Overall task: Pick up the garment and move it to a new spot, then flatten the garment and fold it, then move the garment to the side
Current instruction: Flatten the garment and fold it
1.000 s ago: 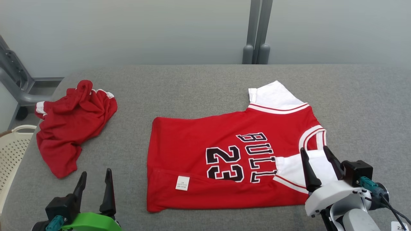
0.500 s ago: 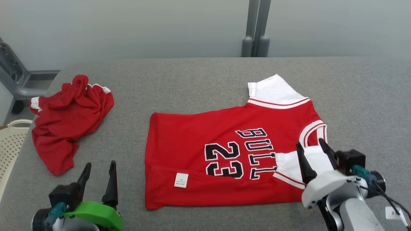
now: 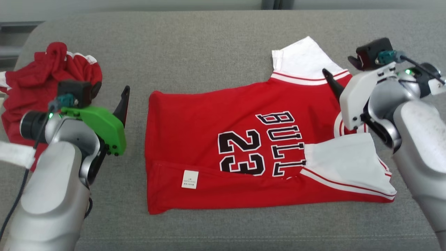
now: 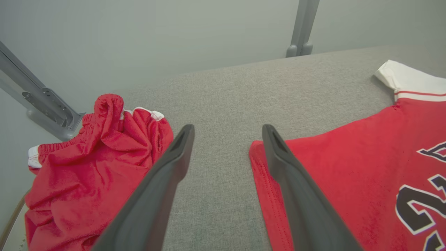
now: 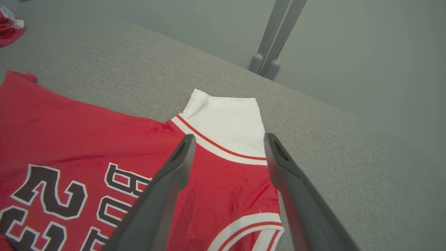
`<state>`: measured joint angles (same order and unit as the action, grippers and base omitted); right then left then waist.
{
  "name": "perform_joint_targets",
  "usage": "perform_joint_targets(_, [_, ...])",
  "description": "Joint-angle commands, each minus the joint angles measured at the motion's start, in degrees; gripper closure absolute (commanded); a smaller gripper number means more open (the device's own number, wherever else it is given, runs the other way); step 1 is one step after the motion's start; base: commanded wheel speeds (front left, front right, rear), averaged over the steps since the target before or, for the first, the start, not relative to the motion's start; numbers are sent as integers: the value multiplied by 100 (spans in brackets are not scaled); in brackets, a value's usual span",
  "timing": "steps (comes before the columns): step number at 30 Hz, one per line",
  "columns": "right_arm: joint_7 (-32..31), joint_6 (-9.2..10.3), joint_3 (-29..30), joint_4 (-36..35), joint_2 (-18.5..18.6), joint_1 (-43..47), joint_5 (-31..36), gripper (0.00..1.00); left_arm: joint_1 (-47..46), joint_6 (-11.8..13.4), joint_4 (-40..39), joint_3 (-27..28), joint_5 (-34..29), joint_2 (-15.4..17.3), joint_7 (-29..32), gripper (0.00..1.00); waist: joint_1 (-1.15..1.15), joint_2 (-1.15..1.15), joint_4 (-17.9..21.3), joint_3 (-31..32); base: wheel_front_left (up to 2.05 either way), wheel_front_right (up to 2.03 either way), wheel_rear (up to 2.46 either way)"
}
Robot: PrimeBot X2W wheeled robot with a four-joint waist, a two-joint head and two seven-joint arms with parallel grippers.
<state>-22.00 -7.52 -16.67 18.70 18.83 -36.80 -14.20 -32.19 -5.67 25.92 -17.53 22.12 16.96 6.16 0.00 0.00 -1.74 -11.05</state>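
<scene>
Here's the red jersey (image 3: 244, 139), spread across the middle of the grey worktop (image 3: 209, 35) in the head view, black "23" and lettering facing up, neck end toward the right of the frame. Its lower edge is turned up in a long strip, and a white label (image 3: 190, 179) shows on that strip at lower centre. One white sleeve (image 3: 303, 59) lies flat at the upper right. The other sleeve (image 3: 345, 157) is folded in over the red at the lower right, just beside the lettering. Over at the left of the frame, the left pincer (image 4: 227, 129) is spread wide with nothing in it. In the left wrist view its fingers straddle a bare strip of worktop, the jersey's hem corner sits by the finger on the right of that view, and a crumpled red cloth (image 4: 94, 164) is bunched at the lower left. At the upper right of the head view, the right pincer (image 5: 229, 137) is spread just as wide and empty. In the right wrist view its fingers frame the striped seam where the flat sleeve meets the red body. Whether either pincer touches the fabric, I can't tell.
</scene>
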Motion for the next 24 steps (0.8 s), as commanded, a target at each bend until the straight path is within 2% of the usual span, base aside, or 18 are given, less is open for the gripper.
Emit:
perform_joint_targets(1, [-238, 7, -270, 47, 263, -435, -186, 0, -465, -64, 175, -124, -34, 68, 307, 0, 0, 0, 106, -802, 0, 0, 0])
perform_joint_targets(7, [-770, 8, -1050, 298, 912, -1587, -606, 0, -1553, -148, 603, -512, -1, 145, 1238, 0, 0, 0, 141, -1304, 0, 0, 0])
perform_joint_targets(12, [-780, 8, -1299, 539, 1139, -2224, -741, 0, -2058, -175, 833, -728, 141, 116, 1815, 0, 0, 0, 119, -1594, 0, 0, 0])
perform_joint_targets(20, [-525, 8, -1471, 1282, 1134, -3016, -745, 0, -2543, -179, 872, -984, 546, -122, 2618, 0, 0, 0, -66, -1880, 0, 0, 0])
perform_joint_targets(24, [-353, 8, -1618, 1580, 1106, -3188, -738, 0, -2613, -181, 798, -1065, 640, -69, 2932, 0, 0, 0, -135, -1866, 0, 0, 0])
